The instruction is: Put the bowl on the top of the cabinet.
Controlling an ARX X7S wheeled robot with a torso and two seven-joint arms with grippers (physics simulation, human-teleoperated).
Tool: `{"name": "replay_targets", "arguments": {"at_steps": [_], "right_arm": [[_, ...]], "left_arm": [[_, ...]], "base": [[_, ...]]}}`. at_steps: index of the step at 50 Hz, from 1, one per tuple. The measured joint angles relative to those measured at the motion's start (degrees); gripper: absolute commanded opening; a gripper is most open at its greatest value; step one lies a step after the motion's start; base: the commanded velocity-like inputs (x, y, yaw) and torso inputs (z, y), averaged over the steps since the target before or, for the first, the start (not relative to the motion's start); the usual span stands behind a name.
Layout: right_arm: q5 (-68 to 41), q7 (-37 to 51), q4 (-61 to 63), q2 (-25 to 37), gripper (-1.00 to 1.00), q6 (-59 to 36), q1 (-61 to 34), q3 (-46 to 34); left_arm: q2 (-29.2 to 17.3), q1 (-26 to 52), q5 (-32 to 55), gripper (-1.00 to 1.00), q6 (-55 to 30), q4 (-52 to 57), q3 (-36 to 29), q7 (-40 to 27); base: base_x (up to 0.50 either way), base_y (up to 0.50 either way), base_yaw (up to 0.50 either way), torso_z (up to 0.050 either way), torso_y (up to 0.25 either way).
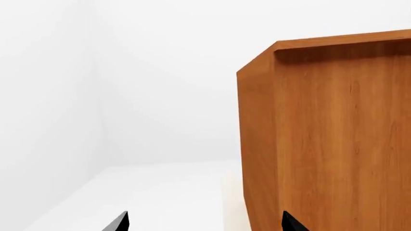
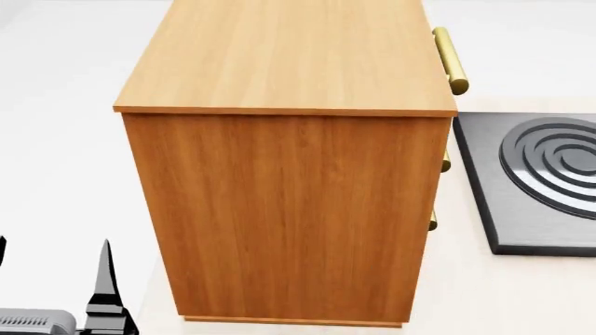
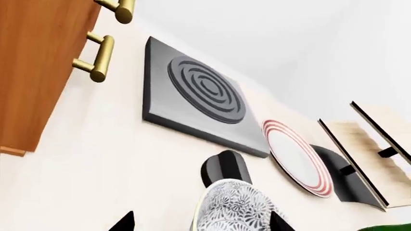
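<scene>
- In the right wrist view, the right end effector (image 3: 202, 222) is closest. Its 2 dark fingertips sit on either side of the bowl (image 3: 234, 207). The bowl's rim is between them, but they are wide open and do not hold the bowl yet.
- The bowl is white with a grey leaf pattern. It is low, on the pale worktop (image 3: 96, 154). It is not lifted yet. It is not on the cabinet.
- A small dark round thing (image 3: 224, 168) lies on the worktop just behind the bowl. I cannot tell what it is.
- Next comes a grey square slab with rings (image 3: 192, 96), then a white plate with red rings (image 3: 295, 156), then a pale wooden rack (image 3: 372, 144) on a black base.
- In the head view, the left end effector (image 2: 51, 279) sits low at the side of the cabinet (image 2: 279, 216). Its fingers are apart and hold nothing. It seems to wait out of the way.
- The cabinet is tall, with brass handles (image 2: 450, 59) on the front. Its flat top (image 2: 289, 52) is where the bowl must go, so the right arm will need to lift the bowl high.
</scene>
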State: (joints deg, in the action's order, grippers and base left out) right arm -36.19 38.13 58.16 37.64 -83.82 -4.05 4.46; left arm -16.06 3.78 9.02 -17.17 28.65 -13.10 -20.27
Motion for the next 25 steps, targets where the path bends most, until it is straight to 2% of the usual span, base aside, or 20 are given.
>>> {"name": "replay_targets", "arguments": {"at_steps": [25], "right_arm": [[-2.51,3.46,-5.23,4.61,1.00,7.52,5.20,-3.27]], "left_arm": [[-0.41,0.13,0.05,1.00,-0.09,0.20,-0.67,-0.68]], "base": [[0.00,0.00,0.00,0.000,0.000]]}}
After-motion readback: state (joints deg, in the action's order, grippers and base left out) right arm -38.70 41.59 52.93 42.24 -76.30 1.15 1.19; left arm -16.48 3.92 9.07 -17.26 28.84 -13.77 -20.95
